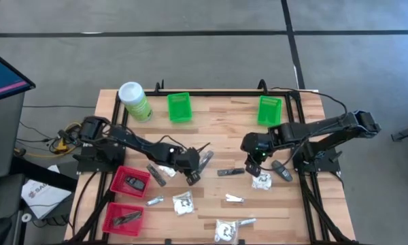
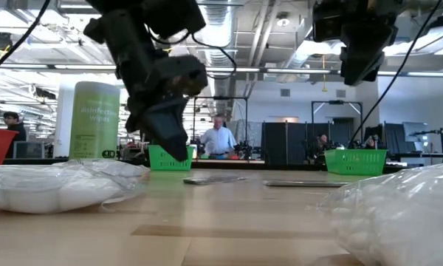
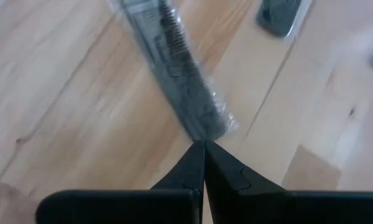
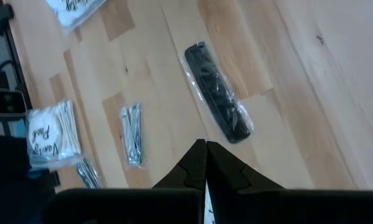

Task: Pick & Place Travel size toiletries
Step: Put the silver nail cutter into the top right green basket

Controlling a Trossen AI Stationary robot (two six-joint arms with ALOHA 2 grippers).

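- The left arm reaches from the desk's left edge toward the middle, elbow bent, with the left claw tipped down low over the wood.
- Its fingertips are pressed together, empty, just at the end of a clear-wrapped dark comb.
- The right arm folds in from the right edge; the right claw hangs above the desk, pointing down.
- Its fingers are also pressed together, pinching nothing, near a wrapped black comb.
- The toiletries lie scattered along the near half of the desk: a white packet, a silvery sachet, and a dark piece in a red basket.
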